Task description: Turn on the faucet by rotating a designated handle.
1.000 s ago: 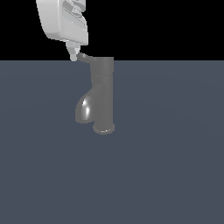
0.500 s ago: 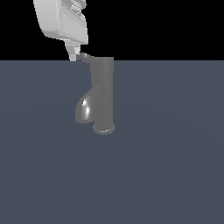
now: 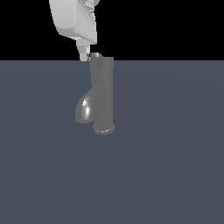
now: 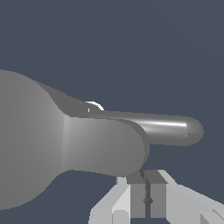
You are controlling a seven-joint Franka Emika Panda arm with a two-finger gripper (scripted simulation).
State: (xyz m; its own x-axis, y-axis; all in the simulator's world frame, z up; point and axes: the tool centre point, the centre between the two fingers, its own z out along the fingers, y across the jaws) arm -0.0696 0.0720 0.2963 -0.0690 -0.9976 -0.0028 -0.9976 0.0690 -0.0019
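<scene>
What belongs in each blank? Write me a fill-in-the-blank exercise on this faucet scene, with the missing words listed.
1. The faucet stands ____ on its round base.
2. Its spout bulges toward the exterior view's ____.
3. The gripper hangs beside the handle at the faucet's ____.

Missing words: upright; left; top

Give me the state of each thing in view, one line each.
faucet: upright on its round base, spout curving down toward the exterior view's left; no water visible.
handle: on top of the faucet, its lever showing beside the fingertips.
gripper: above and just to the exterior view's left of the handle, fingers pressed together, tips at lever height; contact cannot be told.
</scene>
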